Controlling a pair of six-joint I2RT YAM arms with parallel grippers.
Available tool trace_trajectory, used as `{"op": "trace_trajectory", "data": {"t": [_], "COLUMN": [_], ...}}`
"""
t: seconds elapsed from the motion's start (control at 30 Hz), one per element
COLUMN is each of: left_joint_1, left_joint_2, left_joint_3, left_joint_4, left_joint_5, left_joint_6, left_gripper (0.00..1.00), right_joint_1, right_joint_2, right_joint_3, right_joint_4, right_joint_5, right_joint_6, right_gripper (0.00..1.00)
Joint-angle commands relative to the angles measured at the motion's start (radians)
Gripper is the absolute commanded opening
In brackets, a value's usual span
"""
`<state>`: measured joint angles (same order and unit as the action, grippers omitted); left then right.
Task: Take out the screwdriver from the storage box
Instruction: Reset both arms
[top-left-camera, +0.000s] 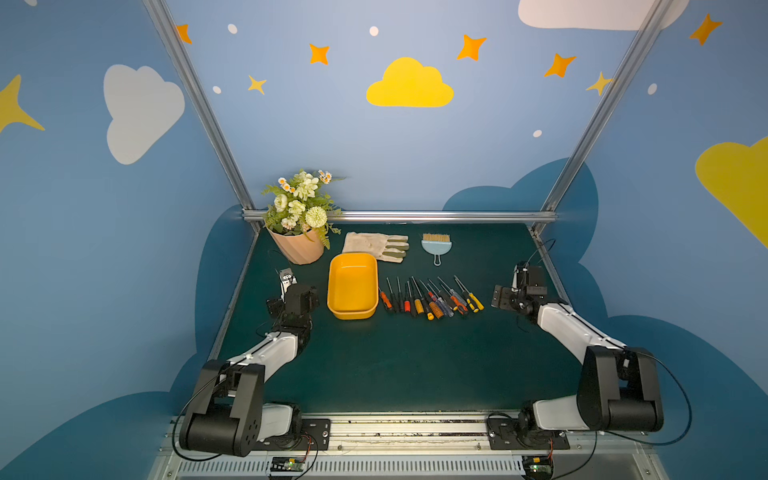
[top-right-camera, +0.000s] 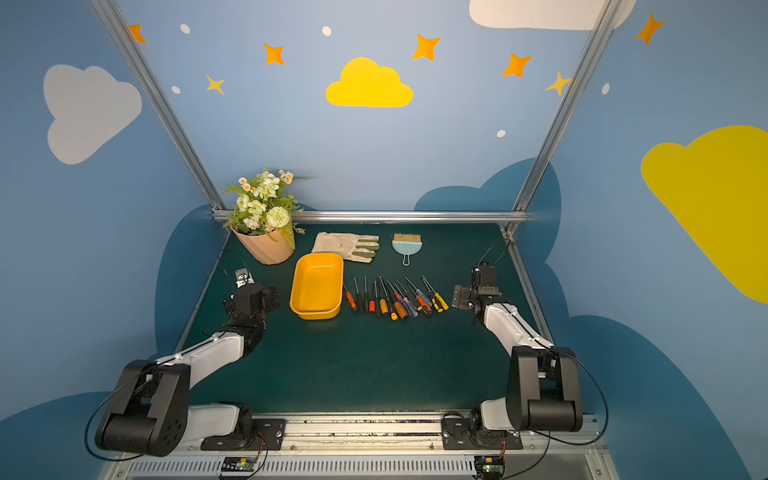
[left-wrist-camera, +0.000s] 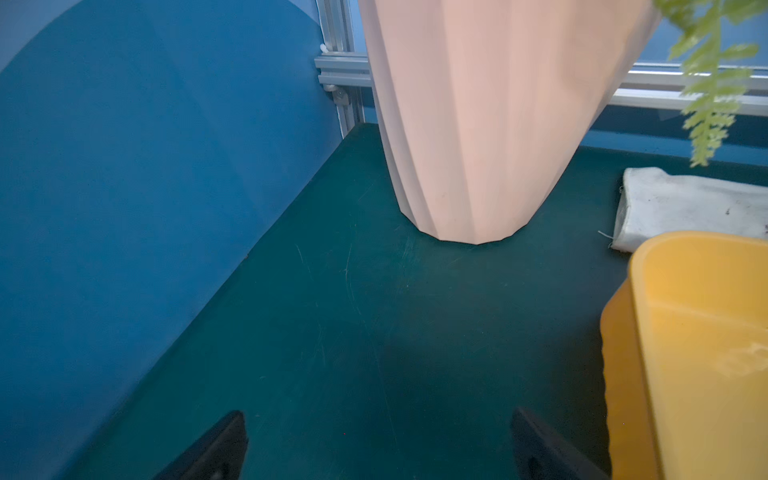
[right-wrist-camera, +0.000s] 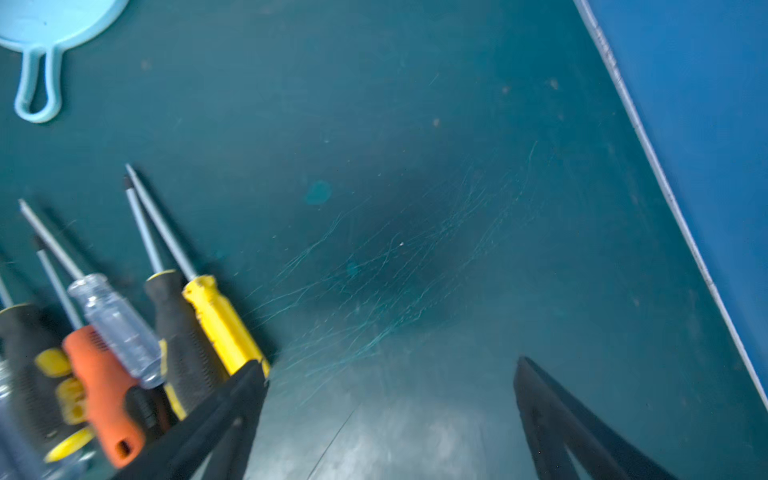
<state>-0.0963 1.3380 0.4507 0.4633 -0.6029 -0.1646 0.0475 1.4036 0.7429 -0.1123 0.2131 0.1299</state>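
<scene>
The storage box (top-left-camera: 352, 312) (top-right-camera: 316, 314) is a yellow-orange tub left of the table's middle, and only its bare floor shows inside. Several screwdrivers (top-left-camera: 432, 297) (top-right-camera: 397, 297) lie in a row on the green mat just right of it. My left gripper (top-left-camera: 291, 291) (left-wrist-camera: 379, 415) stands open left of the box (left-wrist-camera: 706, 332), pointing at the flower pot, with nothing between its fingers. My right gripper (top-left-camera: 515, 293) (right-wrist-camera: 389, 363) is open over bare mat right of the row. One of its fingers (right-wrist-camera: 232, 407) is beside the outermost yellow-handled screwdriver (right-wrist-camera: 220, 320).
A peach flower pot (top-left-camera: 297, 249) (left-wrist-camera: 478, 124) stands at the back left, close ahead of my left gripper. A beige glove (top-left-camera: 376, 246) (left-wrist-camera: 685, 203) and a light-blue brush (top-left-camera: 436, 245) (right-wrist-camera: 37, 33) lie behind the box and the row. Blue walls border both table sides.
</scene>
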Motion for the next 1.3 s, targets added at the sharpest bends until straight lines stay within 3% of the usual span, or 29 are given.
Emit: {"op": "trace_trajectory", "data": {"t": [0.0, 0.23, 0.3, 0.4, 0.67, 0.77, 0.87, 1.27], "left_joint_1": [0.007, 0.028, 0.028, 0.036, 0.065, 0.075, 0.08, 0.081], "left_joint_2": [0.041, 0.122, 0.12, 0.127, 0.181, 0.235, 0.198, 0.204], "left_joint_3": [-0.034, -0.079, -0.06, -0.062, -0.046, -0.098, -0.072, -0.071], "left_joint_4": [0.163, 0.352, 0.308, 0.321, 0.328, 0.499, 0.385, 0.396], "left_joint_5": [0.0, 0.077, 0.125, 0.193, 0.352, 0.355, 0.365, 0.362], "left_joint_6": [0.019, 0.063, 0.076, 0.094, 0.121, 0.118, 0.106, 0.105], "left_gripper": [1.0, 1.0, 1.0, 1.0, 1.0, 1.0, 1.0, 1.0], "right_joint_1": [-0.007, -0.012, -0.013, -0.011, 0.005, 0.005, 0.006, 0.006], "right_joint_2": [-0.032, -0.005, -0.01, 0.022, 0.067, 0.067, 0.067, 0.067], "right_joint_3": [-0.078, -0.179, -0.181, -0.246, -0.285, -0.283, -0.282, -0.283], "right_joint_4": [0.291, 0.47, 0.471, 0.627, 0.729, 0.723, 0.722, 0.723], "right_joint_5": [0.029, -0.007, -0.038, -0.063, -0.136, -0.137, -0.136, -0.137], "right_joint_6": [-0.065, -0.08, -0.083, -0.088, -0.148, -0.15, -0.15, -0.15], "right_gripper": [0.96, 0.96, 0.96, 0.96, 0.96, 0.96, 0.96, 0.96]}}
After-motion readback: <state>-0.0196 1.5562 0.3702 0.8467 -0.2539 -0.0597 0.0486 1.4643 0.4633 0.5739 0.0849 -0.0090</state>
